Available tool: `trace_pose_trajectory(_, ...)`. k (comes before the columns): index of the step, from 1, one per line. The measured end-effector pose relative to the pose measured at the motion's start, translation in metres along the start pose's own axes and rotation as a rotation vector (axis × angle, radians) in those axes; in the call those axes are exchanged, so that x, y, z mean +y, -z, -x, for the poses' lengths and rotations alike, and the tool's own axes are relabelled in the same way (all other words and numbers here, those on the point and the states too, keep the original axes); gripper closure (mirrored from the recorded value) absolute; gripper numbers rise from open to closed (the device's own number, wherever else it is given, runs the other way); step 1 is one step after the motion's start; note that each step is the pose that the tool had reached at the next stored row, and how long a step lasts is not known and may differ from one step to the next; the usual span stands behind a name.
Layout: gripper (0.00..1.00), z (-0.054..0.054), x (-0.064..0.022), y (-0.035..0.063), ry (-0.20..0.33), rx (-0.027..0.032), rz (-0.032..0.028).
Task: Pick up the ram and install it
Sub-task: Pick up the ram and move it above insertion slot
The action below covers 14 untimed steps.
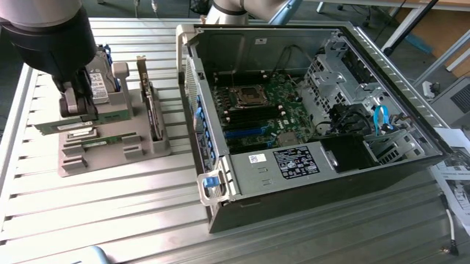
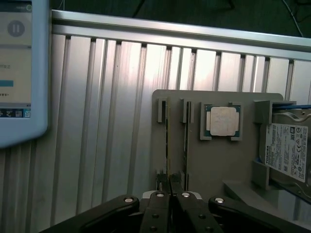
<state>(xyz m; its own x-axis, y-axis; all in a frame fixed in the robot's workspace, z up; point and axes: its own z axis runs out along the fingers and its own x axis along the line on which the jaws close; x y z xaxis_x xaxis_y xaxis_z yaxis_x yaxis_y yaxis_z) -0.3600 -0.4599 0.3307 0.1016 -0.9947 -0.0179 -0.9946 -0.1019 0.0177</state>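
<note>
Seen from outside, the arm's jaws are clamped on the ram (image 1: 53, 128), a thin green stick at the left edge of the grey holder (image 1: 110, 151), on the exterior view's left; it is clear of its slot. A second green stick (image 1: 99, 142) lies in a holder slot just beside it. The hard drive (image 1: 99, 82) and expansion card (image 1: 151, 104) stand farther back. The open computer case (image 1: 294, 181) sits on the ribbed tabletop (image 1: 88, 214) at the right, well apart. The processor chip (image 2: 223, 121) rests in its recess.
</note>
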Motion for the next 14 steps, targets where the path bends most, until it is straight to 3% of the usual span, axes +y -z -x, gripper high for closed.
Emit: trace_pose_trajectory(14,0.88,0.001,0.0005,0.0304,0.000,0.0000,0.0000)
